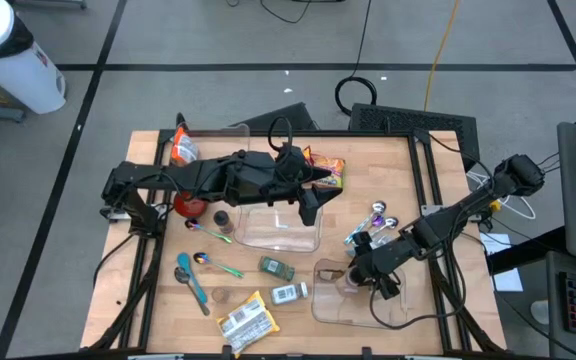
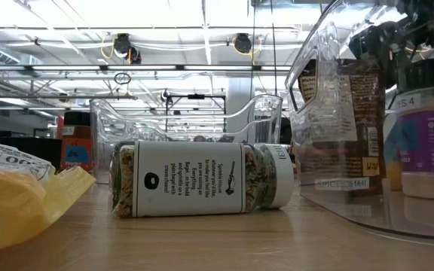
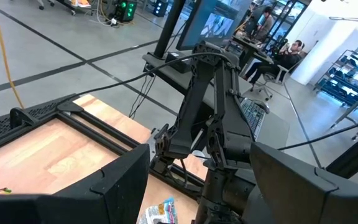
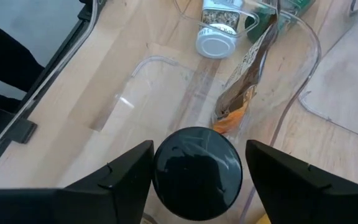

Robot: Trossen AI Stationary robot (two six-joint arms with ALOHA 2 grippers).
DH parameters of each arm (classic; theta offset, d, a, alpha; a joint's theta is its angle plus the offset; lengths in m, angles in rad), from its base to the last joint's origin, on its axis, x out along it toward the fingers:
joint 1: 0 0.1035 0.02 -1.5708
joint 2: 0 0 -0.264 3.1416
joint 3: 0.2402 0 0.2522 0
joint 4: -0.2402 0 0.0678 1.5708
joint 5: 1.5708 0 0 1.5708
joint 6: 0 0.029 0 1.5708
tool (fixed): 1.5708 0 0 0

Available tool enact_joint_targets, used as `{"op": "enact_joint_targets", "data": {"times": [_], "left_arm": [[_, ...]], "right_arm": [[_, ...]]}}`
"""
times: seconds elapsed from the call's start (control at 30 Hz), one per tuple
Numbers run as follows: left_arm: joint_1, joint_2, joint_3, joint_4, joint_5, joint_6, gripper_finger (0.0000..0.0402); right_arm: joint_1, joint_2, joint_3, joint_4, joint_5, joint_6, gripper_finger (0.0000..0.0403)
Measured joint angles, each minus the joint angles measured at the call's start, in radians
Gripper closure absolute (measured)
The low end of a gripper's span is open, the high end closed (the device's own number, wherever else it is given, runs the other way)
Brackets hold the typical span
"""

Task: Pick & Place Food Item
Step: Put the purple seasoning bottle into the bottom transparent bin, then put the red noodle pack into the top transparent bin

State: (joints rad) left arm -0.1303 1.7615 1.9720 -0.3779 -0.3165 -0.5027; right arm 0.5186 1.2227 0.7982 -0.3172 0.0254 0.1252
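While the right gripper (image 4: pixel 197 163) hangs inside the clear bin (image 1: pixel 400 312), a black-lidded jar (image 4: pixel 196 172) sits directly between its spread fingers; whether they grip it or have let go, I cannot tell. Just beyond the jar a brown snack packet (image 4: pixel 244 81) leans against the bin wall, so at least one item seems placed. Farther out, a white-capped spice jar (image 4: pixel 219 28) lies on the table, apparently left to move. Well away, the left gripper (image 1: pixel 310 200) waits unclenched and empty above the other clear tray (image 1: pixel 278 236).
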Motion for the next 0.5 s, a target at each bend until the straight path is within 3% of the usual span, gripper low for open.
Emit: {"op": "enact_joint_targets", "data": {"times": [0.23,0.5], "left_arm": [[0.0,0.0,0.0,0.008,0.0,0.0,0.0119],[0.0,-0.01,0.0,0.012,0.025,0.002,0.0119]], "right_arm": [[-0.009,-0.054,0.0,0.002,0.0,-0.006,0.015],[-0.047,-0.232,0.0,0.024,-0.002,0.032,0.015]]}}
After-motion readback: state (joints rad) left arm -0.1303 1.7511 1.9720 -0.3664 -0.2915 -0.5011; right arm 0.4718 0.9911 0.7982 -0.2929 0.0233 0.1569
